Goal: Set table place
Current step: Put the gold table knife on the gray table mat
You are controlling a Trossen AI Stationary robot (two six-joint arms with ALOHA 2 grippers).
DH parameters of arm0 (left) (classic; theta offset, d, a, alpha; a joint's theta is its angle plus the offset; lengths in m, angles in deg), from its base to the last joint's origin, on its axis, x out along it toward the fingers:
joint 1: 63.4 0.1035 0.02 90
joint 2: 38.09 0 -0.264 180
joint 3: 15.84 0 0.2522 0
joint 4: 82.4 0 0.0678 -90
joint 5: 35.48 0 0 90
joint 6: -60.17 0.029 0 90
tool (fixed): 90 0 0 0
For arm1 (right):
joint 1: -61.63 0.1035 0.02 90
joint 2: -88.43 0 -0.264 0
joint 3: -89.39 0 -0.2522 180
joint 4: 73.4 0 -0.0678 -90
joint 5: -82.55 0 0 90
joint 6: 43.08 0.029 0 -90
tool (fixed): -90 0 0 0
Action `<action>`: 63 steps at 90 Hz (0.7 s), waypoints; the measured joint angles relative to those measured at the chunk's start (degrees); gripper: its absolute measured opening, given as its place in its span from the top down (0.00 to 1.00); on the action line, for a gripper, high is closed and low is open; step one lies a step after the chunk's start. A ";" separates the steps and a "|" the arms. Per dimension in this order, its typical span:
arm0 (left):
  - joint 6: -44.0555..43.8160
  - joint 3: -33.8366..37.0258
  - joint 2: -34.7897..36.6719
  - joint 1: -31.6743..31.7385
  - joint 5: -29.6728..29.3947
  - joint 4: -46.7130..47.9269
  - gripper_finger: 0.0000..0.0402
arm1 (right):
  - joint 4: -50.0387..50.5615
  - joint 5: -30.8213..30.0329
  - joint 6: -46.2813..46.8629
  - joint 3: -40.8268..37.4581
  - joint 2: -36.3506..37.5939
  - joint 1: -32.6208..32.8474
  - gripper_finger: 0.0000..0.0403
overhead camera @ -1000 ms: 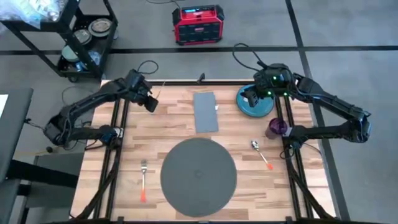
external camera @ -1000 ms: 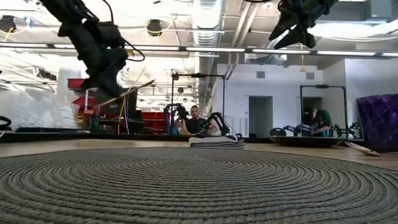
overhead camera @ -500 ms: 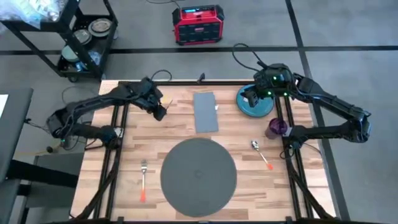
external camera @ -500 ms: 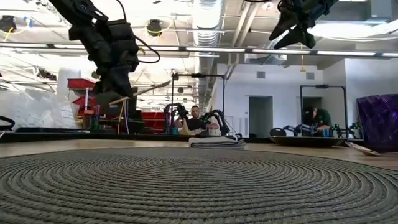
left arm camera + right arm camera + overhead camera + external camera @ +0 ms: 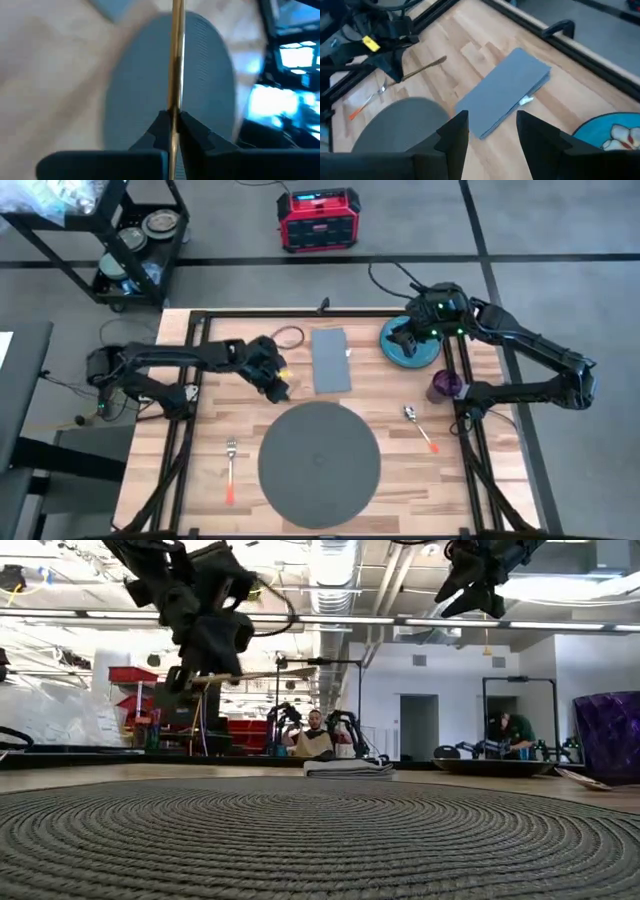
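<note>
The placemat (image 5: 319, 464) lies flat on the near middle of the counter (image 5: 250, 410), bare on top. A fork (image 5: 230, 469) with an orange handle lies left of it, a spoon (image 5: 420, 426) with an orange handle right of it. Beyond the mat a grey napkin (image 5: 331, 360) lies flat; a teal plate (image 5: 405, 346) sits at the far right, a purple cup (image 5: 444, 385) near it.

The left end effector (image 5: 280, 383) hangs above the counter between the napkin and the mat's far-left edge, fingers pressed together on a thin gold utensil (image 5: 176, 65) that sticks out over the mat. The right end effector (image 5: 403, 338) hovers over the plate, fingers (image 5: 454, 131) spread, holding nothing.

No writing can be read on the red box (image 5: 318, 218) on the floor.
</note>
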 joint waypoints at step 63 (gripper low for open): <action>-26.98 -0.10 -15.43 -18.37 2.43 -39.95 1.00 | 5.21 6.88 -9.52 0.00 0.00 -0.39 0.62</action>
